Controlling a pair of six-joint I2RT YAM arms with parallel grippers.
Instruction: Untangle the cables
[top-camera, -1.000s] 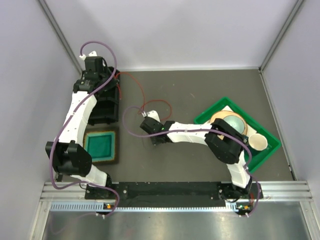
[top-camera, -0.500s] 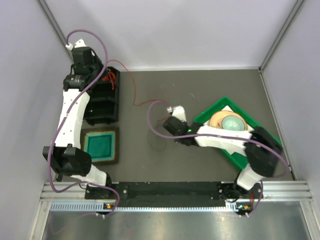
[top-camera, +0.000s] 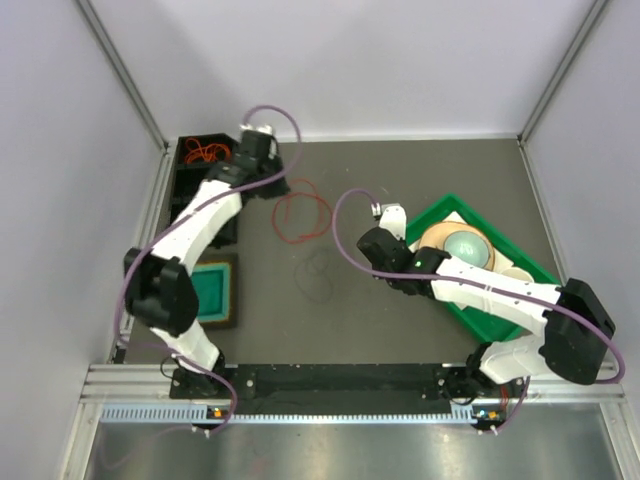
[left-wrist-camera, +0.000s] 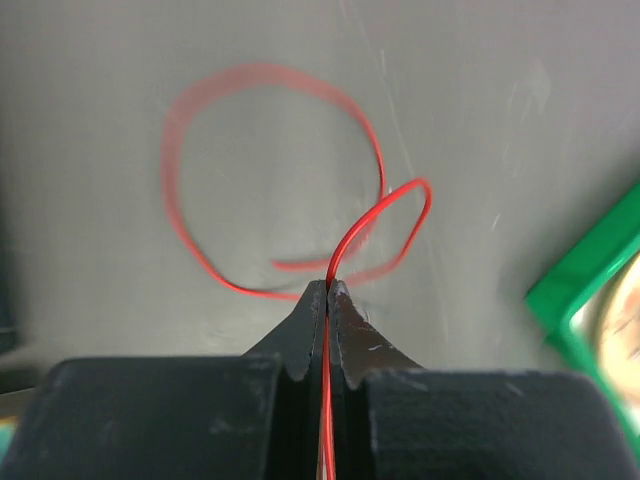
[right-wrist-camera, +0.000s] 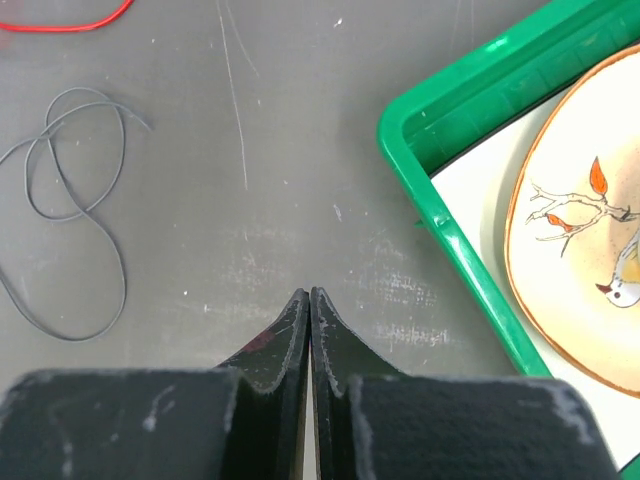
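Left wrist shows left jaws pinched on the red cable (left-wrist-camera: 380, 165), its loop lying on the table (left-wrist-camera: 500, 60) toward the far edge; right jaws closed (empty), dark cable (right-wrist-camera: 124, 285) nearer the near edge.

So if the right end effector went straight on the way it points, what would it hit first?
Most likely bare table: the shut right end effector aims between the dark cable and the green tray, touching neither. Depth is hard to judge.
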